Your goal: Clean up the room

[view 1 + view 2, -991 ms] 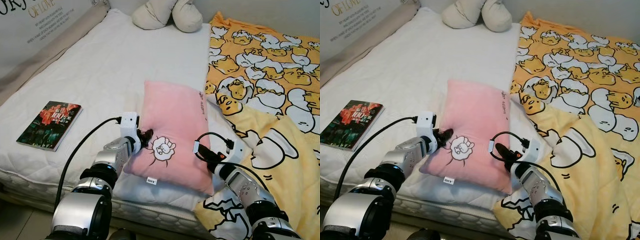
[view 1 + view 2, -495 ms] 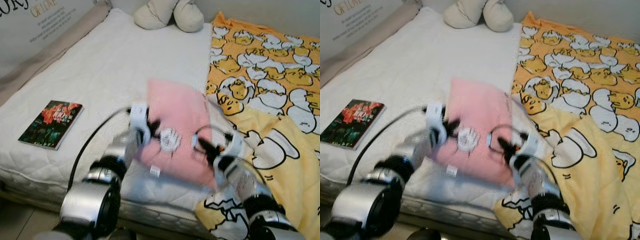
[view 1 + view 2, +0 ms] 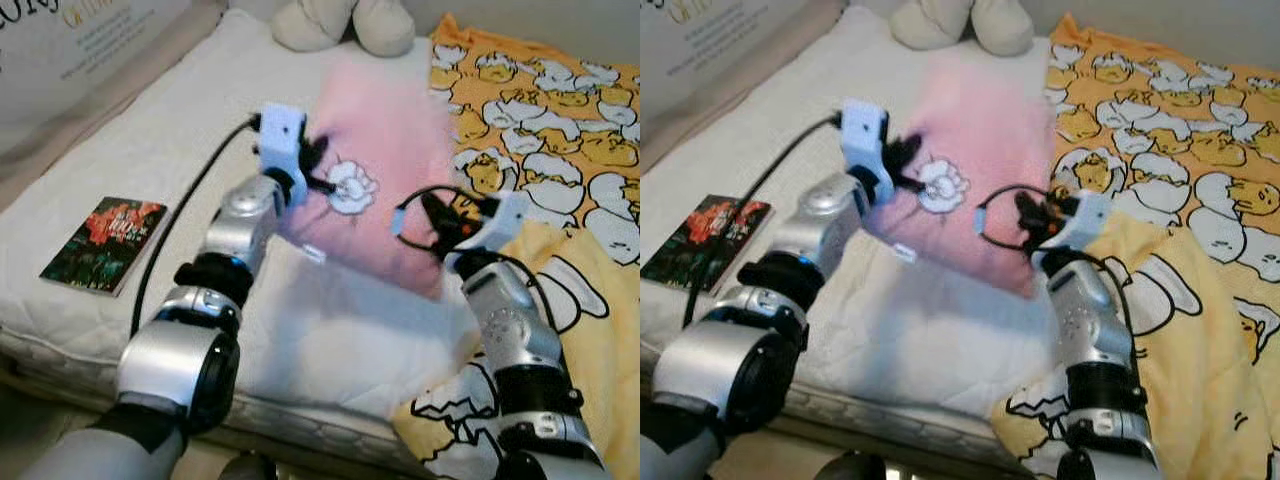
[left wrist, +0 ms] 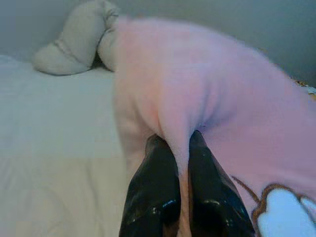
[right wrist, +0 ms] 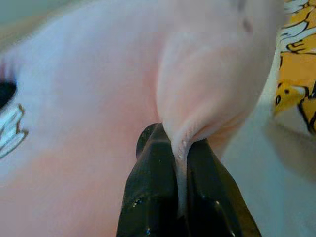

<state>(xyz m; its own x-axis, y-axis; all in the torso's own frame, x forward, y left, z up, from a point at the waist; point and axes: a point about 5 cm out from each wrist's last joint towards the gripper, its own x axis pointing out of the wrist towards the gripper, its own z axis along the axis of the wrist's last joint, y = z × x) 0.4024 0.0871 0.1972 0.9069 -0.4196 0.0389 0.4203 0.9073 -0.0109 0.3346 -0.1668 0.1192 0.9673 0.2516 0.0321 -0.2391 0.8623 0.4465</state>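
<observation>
- A wide bed (image 3: 190, 130) with a white quilted mattress cover fills most of the left eye view, running from the lower left up to the top centre; its stitched side edge shows along the bottom of the frame.
- A pale wall panel (image 3: 70, 40) with printed lettering sits in the upper left corner, above a beige band that borders the bed.
- An orange and yellow blanket printed with cartoon egg figures (image 3: 560, 130) covers the right side of the bed, rumpled and folded over itself toward the lower right.
- A soft pink rectangular cushion with a white cartoon figure outlined in brown (image 3: 385, 170) is at the centre of the frame, held up off the mattress between the two arms. Its long axis runs from the lower middle toward the top of the frame, the far end tipped toward the head of the bed; a small white tag hangs at its lower left edge. The fabric looks fleecy and is blurred.
- A cream stuffed toy with rounded lobes (image 3: 345, 22) lies at the top centre, just past the cushion's far end.
- The left pincer (image 4: 178, 197) is closed on a fold of the cushion's left edge, pink fabric pinched between its black fingers.
- The right pincer (image 5: 180, 182) is closed on a ridge of the cushion's right edge.
- A thin paperback book with a dark cover and red flowers (image 3: 102, 245) lies flat on the mattress at the left middle, well apart from the cushion.
</observation>
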